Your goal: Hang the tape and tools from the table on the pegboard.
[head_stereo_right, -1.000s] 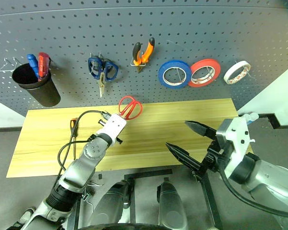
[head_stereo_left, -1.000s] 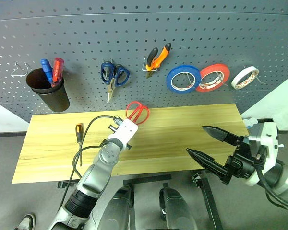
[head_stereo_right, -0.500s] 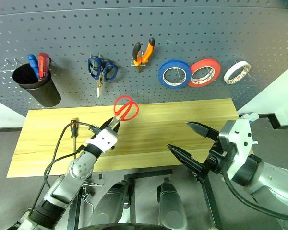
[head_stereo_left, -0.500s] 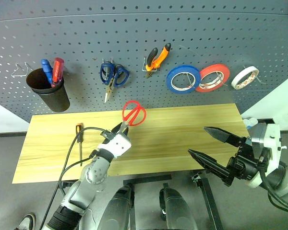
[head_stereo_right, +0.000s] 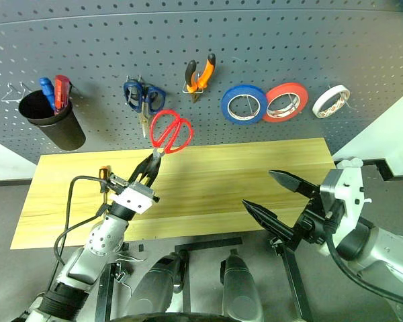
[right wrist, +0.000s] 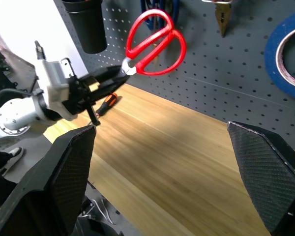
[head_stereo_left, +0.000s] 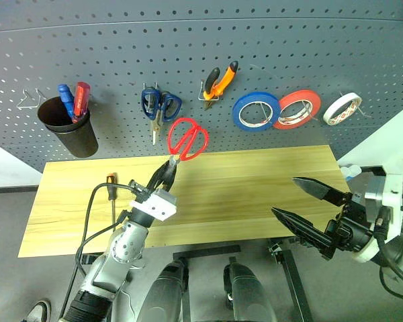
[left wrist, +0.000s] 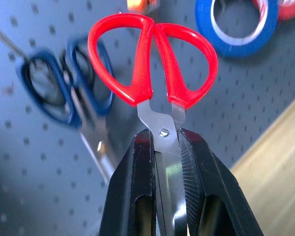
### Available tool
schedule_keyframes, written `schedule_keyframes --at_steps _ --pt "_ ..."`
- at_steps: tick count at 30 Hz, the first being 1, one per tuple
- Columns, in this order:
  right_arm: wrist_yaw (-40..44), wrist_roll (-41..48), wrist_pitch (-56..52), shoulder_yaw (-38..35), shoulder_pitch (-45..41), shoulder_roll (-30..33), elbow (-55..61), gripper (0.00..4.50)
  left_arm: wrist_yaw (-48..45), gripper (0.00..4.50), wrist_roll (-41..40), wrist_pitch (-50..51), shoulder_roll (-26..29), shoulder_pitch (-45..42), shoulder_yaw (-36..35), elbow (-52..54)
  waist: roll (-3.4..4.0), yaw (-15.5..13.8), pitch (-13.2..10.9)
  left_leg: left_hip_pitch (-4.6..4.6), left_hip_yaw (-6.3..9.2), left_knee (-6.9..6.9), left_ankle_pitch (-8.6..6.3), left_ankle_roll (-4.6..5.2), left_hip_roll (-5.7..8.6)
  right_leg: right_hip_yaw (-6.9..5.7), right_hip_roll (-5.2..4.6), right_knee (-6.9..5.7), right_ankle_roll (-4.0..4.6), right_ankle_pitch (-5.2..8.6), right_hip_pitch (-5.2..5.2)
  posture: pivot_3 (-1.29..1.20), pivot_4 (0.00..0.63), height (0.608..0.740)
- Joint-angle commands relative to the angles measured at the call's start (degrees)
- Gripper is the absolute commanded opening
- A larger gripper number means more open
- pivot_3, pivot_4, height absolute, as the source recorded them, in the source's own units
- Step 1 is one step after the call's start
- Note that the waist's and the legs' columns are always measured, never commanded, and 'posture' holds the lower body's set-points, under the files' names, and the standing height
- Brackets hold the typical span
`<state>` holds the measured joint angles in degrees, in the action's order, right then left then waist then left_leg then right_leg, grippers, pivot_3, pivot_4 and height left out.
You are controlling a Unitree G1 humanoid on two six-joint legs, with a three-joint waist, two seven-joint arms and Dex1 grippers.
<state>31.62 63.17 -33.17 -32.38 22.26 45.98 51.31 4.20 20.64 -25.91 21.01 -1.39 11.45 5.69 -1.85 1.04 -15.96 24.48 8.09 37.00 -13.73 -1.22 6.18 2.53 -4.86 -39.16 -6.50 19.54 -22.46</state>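
Note:
The red-handled scissors [head_stereo_left: 187, 139] hang in the air in front of the pegboard [head_stereo_left: 188, 40], handles up. My left gripper [head_stereo_left: 169, 166] is shut on their blades just below the pivot [left wrist: 163, 132]. A slim screwdriver [head_stereo_left: 111, 191] with an orange-and-black handle lies on the left part of the table [head_stereo_left: 255, 181]. Orange-and-black pliers [head_stereo_left: 219, 81] hang on the board, and the whitish tape [head_stereo_left: 342, 108] hangs at the far right. My right gripper [head_stereo_left: 285, 196] is held open off the table's right front edge, with nothing between its fingers.
Blue-handled scissors [head_stereo_left: 158, 106] hang just left of and above the red ones. A black cup [head_stereo_left: 67, 127] on the board holds blue and red screwdrivers. A blue roll [head_stereo_left: 256, 111] and a red-orange roll [head_stereo_left: 297, 109] hang to the right. A bare hook [head_stereo_left: 28, 98] sits at far left.
My left gripper has tipped upward and risen, lifting the red scissors from the table's back edge up in front of the pegboard. The right arm has shifted slightly to the right.

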Motion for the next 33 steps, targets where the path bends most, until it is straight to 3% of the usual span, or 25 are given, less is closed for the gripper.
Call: schedule_keyframes --at_steps 1,10,22,33 --pt "0.5 -0.78 1.52 -0.34 -0.18 -0.65 0.16 4.5 0.39 0.35 0.68 -3.53 -0.36 0.23 -1.12 0.93 0.01 -0.02 0.02 0.0 0.0 0.0 0.0 0.0 0.0 0.0 0.0 -0.01 0.0 0.0 0.0 -0.1 0.232 0.719" --pt "0.76 -2.68 1.75 0.29 -0.43 -0.89 -0.46 4.5 0.76 0.35 1.7 -7.37 -0.92 -0.15 -2.81 0.7 0.17 -0.03 0.21 -0.01 -0.01 0.05 0.0 0.0 0.0 -0.04 0.02 -0.06 -0.02 -0.01 0.01 -0.1 0.226 0.719" --pt "2.71 -5.71 2.15 1.08 -0.58 -1.34 -2.43 4.5 2.31 0.35 -0.59 -11.61 1.26 -0.17 -14.12 2.66 0.37 -0.06 0.73 -0.05 -0.04 0.1 0.01 -0.01 0.0 -0.04 0.05 -0.12 -0.03 -0.02 0.02 -0.08 0.224 0.719" --pt "3.01 -5.62 1.31 1.51 -2.23 -0.86 -2.88 4.5 1.29 0.35 -1.15 -9.53 -1.51 -2.47 -13.77 -0.55 0.37 -0.15 0.75 -0.05 -0.03 0.14 0.01 -0.01 0.0 -0.04 0.06 -0.17 -0.03 -0.03 0.04 -0.08 0.23 0.719"
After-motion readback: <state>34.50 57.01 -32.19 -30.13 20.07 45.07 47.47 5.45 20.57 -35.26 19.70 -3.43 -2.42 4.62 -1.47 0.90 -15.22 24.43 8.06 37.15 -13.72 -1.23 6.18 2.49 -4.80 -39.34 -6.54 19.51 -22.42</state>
